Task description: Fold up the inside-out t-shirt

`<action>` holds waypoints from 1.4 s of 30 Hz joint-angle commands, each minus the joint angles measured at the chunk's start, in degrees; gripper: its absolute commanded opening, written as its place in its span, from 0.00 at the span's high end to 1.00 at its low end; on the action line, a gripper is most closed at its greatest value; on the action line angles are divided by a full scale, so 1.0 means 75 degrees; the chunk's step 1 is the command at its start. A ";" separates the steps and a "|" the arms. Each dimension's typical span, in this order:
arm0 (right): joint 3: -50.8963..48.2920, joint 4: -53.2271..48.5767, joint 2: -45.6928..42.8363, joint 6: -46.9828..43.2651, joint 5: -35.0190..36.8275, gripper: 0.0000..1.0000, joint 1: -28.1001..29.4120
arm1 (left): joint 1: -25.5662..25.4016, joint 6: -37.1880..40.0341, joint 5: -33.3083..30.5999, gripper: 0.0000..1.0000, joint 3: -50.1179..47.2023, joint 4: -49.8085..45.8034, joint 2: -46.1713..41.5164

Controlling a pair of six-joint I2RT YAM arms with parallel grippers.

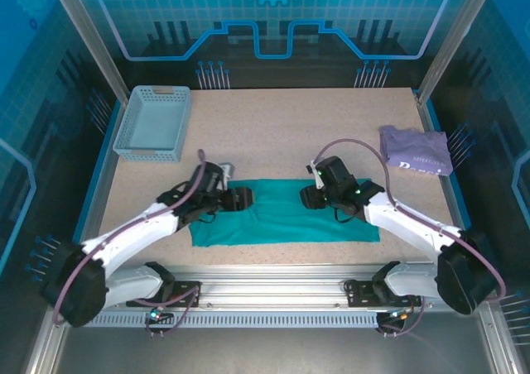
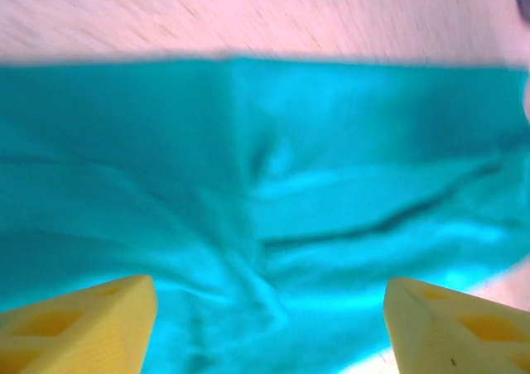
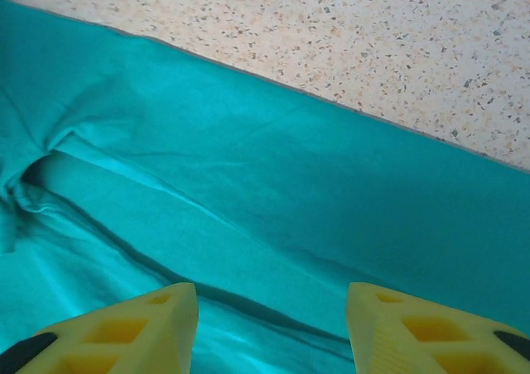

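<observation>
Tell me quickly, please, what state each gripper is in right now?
Left gripper: open, above the teal t-shirt, holding nothing.
Right gripper: open, holding nothing.

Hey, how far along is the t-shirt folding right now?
Done: the teal t-shirt lies folded into a long band. In hand: nothing is gripped; the left gripper and right gripper hover open over it. Left: probably folding the band crosswise into a compact stack.

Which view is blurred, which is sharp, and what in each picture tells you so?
Left wrist view: blurred, teal t-shirt and tabletop smeared. Right wrist view: sharp, tabletop speckles crisp, dark shadow under a fold. Top external view: clear, evenly lit.
</observation>
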 commanded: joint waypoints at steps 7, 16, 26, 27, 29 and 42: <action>-0.0156 0.0930 -0.0208 -0.0473 -0.0425 0.22 0.0713 | 0.2730 0.0037 -0.0257 0.05 -0.0575 -0.0991 -0.0118; -0.0157 0.1014 0.0221 -0.0473 -0.0448 0.21 0.0719 | 0.2742 0.0327 0.0703 0.03 -0.0300 -0.0576 0.1784; -0.0337 0.1080 0.0320 -0.0367 -0.0288 0.21 0.0737 | 0.1810 0.0402 0.1479 0.16 -0.0408 0.0118 0.2007; -0.0337 0.1085 0.0344 -0.0349 -0.0285 0.21 0.0722 | 0.1724 0.0394 0.1478 0.19 -0.0408 0.0174 0.2013; -0.0319 0.1086 0.0396 -0.0331 -0.0292 0.21 0.0728 | 0.1584 0.0389 0.1440 0.21 -0.0397 0.0265 0.2050; -0.0394 0.1059 0.0518 -0.0284 -0.0175 0.21 0.0734 | 0.1294 0.0457 0.1564 0.64 -0.0576 0.1005 0.2486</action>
